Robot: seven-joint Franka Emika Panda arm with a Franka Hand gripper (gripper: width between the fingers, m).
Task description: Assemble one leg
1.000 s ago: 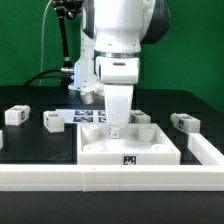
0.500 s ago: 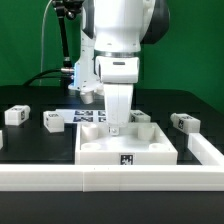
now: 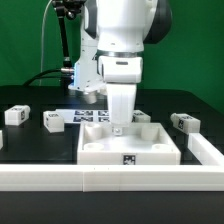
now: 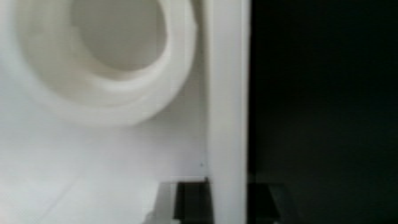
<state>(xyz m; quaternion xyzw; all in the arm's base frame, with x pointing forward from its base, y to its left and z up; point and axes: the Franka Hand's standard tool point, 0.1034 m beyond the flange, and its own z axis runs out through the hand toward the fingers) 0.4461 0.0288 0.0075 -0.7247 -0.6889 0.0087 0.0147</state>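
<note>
The large white tray [image 3: 100,152] lies in the middle of the table, with a tag on its front wall. My gripper [image 3: 119,128] reaches straight down onto the tray's far wall. In the wrist view the gripper [image 4: 228,196] has its two dark fingers [image 4: 191,204] on either side of the tray's thin white wall [image 4: 228,110], shut on it. A round corner socket [image 4: 116,40] shows beside the wall. Small white tagged legs lie loose: two at the exterior view's left [image 3: 14,115] [image 3: 52,121], one behind the tray [image 3: 141,117] and one at the right [image 3: 183,122].
The marker board [image 3: 90,115] lies behind the tray near the arm's base. A white rail [image 3: 110,179] runs along the front of the table and turns back at the exterior view's right [image 3: 205,148]. A green backdrop stands behind.
The arm has moved very slightly to the exterior view's right. The tray has shifted slightly with it; the loose legs have not visibly moved.
</note>
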